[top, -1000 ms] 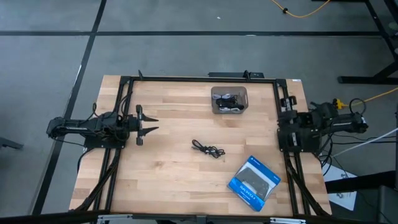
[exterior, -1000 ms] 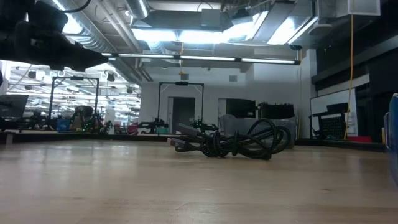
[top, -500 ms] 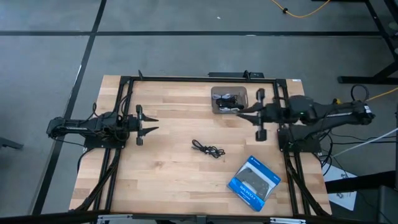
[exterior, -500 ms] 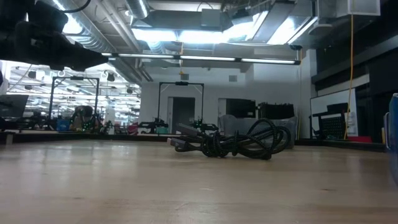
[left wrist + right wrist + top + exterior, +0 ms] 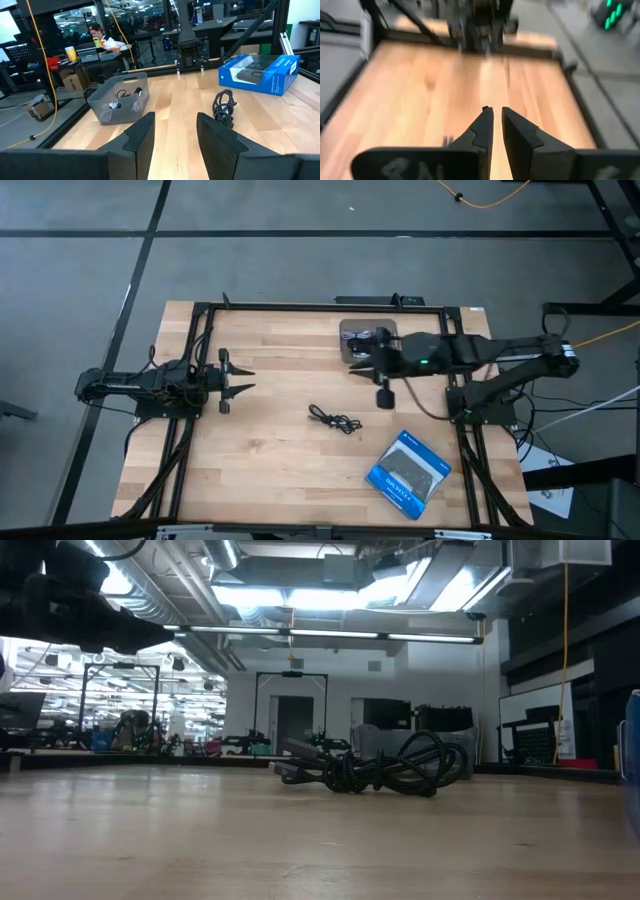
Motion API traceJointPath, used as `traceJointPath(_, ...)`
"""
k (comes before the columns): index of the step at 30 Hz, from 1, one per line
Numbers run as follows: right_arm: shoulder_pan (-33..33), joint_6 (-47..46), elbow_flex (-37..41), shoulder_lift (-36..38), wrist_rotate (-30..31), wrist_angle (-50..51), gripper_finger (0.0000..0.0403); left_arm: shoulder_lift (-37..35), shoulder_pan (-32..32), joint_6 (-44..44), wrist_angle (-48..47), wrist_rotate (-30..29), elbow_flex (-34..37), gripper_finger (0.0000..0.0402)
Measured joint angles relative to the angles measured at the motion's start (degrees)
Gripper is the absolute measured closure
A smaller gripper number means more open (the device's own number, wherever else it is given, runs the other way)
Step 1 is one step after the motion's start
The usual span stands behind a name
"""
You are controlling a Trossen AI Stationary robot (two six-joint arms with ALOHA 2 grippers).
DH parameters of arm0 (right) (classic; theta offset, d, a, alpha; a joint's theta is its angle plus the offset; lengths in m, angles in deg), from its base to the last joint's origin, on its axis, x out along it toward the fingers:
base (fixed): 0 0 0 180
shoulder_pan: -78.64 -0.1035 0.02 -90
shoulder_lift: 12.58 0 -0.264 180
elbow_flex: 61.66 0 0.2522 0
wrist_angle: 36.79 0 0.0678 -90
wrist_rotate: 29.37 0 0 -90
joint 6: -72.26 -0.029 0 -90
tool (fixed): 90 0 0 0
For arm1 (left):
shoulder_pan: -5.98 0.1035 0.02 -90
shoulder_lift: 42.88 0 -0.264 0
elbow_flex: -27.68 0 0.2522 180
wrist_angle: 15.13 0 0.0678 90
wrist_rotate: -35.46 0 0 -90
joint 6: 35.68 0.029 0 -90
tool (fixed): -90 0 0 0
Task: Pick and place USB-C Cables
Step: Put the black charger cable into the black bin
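Quick count: two robot arms, so two grippers, the left gripper (image 5: 243,380) out at its side of the table (image 5: 270,460) and the right gripper (image 5: 356,363) by the bin. One grey bin (image 5: 119,103), one blue box (image 5: 409,470). Cables: one black cable (image 5: 334,418) loose on the wood, plus a tangle of cables in the bin (image 5: 123,97), black and pale ones mixed. Can't count those, too bunched up.

Table (image 5: 260,450): pale wood planks, smooth, satin finish with soft reflections in the low view. Bin (image 5: 120,102): translucent grey plastic. Cable (image 5: 375,772): black, slightly glossy sheath. Box (image 5: 260,72): blue printed cardboard, glossy. Left gripper (image 5: 175,132): matt black plastic fingers.
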Motion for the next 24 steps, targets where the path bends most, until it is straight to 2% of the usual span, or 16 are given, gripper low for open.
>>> traceJointPath(9,2.97,-4.33,-0.46,-10.17,-4.93,2.57,0.0358,0.0,0.0,0.0,0.0,0.0,0.0,0.0263)
traceJointPath(24,2.95,-9.36,-0.46,-26.07,-5.18,2.8,0.0358,0.0,0.0,0.0,0.0,0.0,0.0,0.0263)
